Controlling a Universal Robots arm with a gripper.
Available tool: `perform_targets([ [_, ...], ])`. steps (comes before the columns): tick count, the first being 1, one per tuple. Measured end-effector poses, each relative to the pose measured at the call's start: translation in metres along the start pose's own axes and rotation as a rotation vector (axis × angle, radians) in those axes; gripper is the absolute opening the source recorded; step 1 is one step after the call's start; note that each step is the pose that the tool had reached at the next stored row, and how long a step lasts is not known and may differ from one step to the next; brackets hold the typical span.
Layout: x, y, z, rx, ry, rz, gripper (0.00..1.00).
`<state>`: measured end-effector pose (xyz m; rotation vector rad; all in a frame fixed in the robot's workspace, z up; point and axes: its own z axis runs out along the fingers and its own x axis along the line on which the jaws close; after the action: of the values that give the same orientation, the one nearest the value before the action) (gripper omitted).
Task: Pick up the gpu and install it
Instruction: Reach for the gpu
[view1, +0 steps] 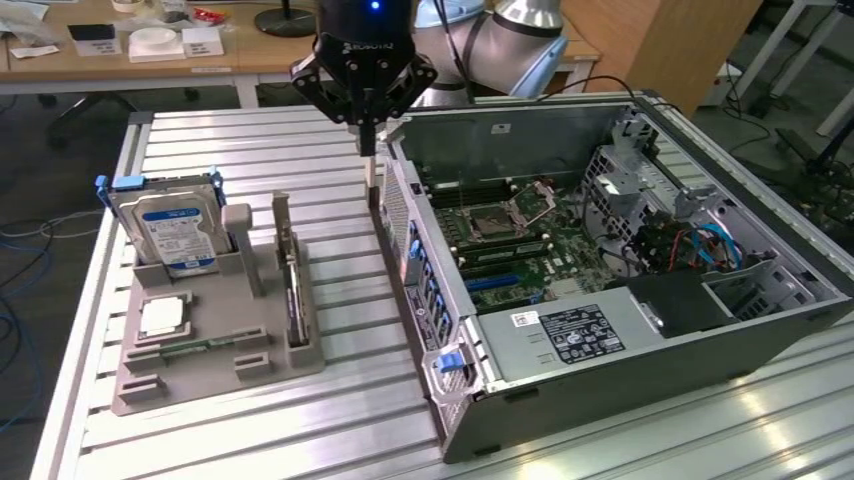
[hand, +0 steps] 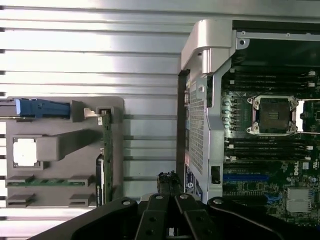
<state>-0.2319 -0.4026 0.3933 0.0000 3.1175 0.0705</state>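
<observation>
None of the install is done yet, as I judge it from my console. I read the exterior view as a clock face and sweep across from nine o'clock.

The grey holder (view1: 214, 375) sits at about eight. The hard drive (view1: 167, 230) stands at its eleven o'clock corner, and the processor chip (view1: 163, 315) lies flat below that. The gpu (view1: 294, 290) stands on edge in the slot along the holder's three o'clock side, with nothing touching it.

At twelve the tool (view1: 368, 150) hangs clenched on nothing, its fingers pinched together. It is over the gap between the holder and the computer case (view1: 641, 380), nearer the case wall than the card.

From three to five the case lies open on its side with the motherboard (view1: 507, 240) exposed, and the blue expansion slot (view1: 505, 284) is bare. Picking up, carrying and seating the card are all left to do.

The surface (view1: 254, 140) is slatted aluminium, bright with glare toward six. The holder and the case both rest on it, close together but apart. Beyond it at eleven, wooden desks (view1: 80, 68) carry small white boxes. A wooden cabinet (view1: 667, 40) stands at one, and cables (view1: 20, 240) trail over the floor at nine.
</observation>
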Motion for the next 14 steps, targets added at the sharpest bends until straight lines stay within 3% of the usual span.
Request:
perform_targets([
  [14, 0.034, -0.0012, -0.0009, -0.0004, 0.0009, -0.019, 0.11],
])
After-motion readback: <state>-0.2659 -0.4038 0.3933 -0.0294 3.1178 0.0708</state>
